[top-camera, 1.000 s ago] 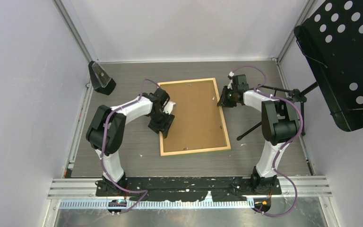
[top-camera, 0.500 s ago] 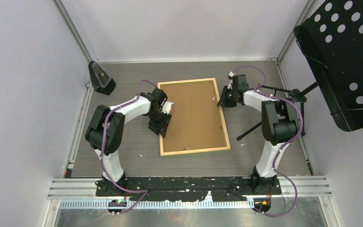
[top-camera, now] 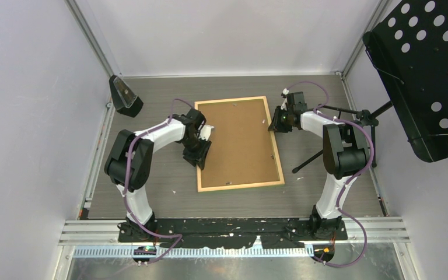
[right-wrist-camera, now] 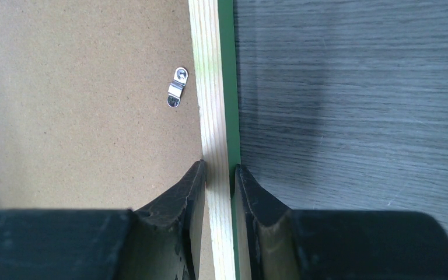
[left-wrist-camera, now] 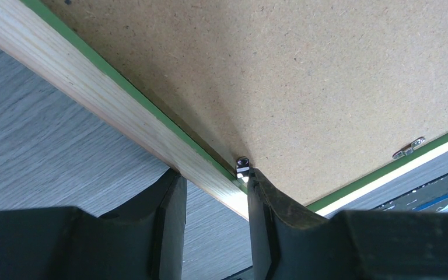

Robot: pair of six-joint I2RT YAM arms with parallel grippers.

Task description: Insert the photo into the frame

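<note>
Top external view: the frame (top-camera: 240, 186) lies flat on the grey wood-grain table (top-camera: 151, 116), back side up, long edges running away from the arm bases. Thin light-wood rails enclose a brown hardboard backing board (top-camera: 236, 143).

Left gripper (top-camera: 200, 158) sits on the frame's left rail, a little nearer than mid-length. Right gripper (top-camera: 272, 125) sits on the frame's right rail, toward its far end. A black perforated music stand (top-camera: 426, 70) is off the frame's right side.

Left wrist view adds what the overhead cannot resolve:
- A green strip runs along the inner edge of the pale rail, and another green band along the adjoining rail.
- The two black fingers (left-wrist-camera: 172, 198) straddle the rail; wood fills the gap between them and both tips meet its edges, so they are pinched onto the frame.
- A small metal retaining clip (left-wrist-camera: 242, 165) sits at the inner edge, just beside the inner fingertip. A second clip (left-wrist-camera: 408, 149) shows by the adjoining rail.

Right wrist view adds:
- Green runs down the outer side of the rail here, next to bare table.
- Fingers (right-wrist-camera: 189, 192) are pressed close on either side of the rail, one over the backing board, one on the table side, gripping the frame.
- A silver turn clip (right-wrist-camera: 177, 87) lies on the backing, just inside the rail, ahead of the fingertips.
</note>
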